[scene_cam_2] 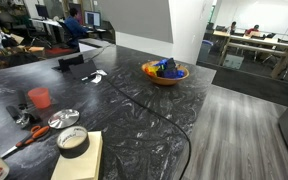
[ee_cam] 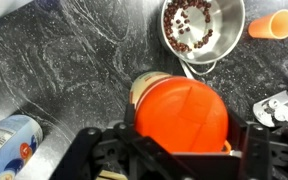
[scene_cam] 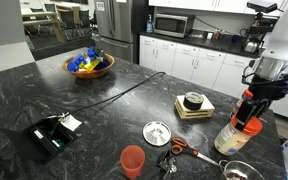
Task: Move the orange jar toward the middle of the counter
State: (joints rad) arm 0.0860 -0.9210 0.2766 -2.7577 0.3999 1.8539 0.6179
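One task item: the orange jar (ee_cam: 181,110) sits lid uppermost on the desk (scene_cam: 34,90) near the robot's end, well off the middle and directly beneath the gripper (ee_cam: 172,152).
Jaws: set wide, one on each side of the orange lid. The wrist view does not show whether either pad touches the lid, so I cannot tell if there is a grip.
Neighbours, wrist view: a metal bowl (ee_cam: 199,28) of brown bits is near the jar at 12 o'clock, an orange cup (ee_cam: 274,24) at 2 o'clock, and a white canister (ee_cam: 9,140) at 8 o'clock.
Neighbours, exterior view: scissors (scene_cam: 181,150) lie at 9 o'clock of the jar, on the side toward the middle.
Risk 1, slip: a hold on the broad, smooth lid alone is judged liable to twist or drop the jar if the closing is off-centre.
Risk 2, topple: dragging instead of lifting could tip the jar on the glossy stone.
Risk 3, collision: a low path toward the middle would likely catch the scissors. A drift toward 12 o'clock would knock the bowl and spill its contents.
Risk 4, wrong item: the cup shares the jar's colour, but a mix-up is judged unlikely with the jaws centred on the jar.
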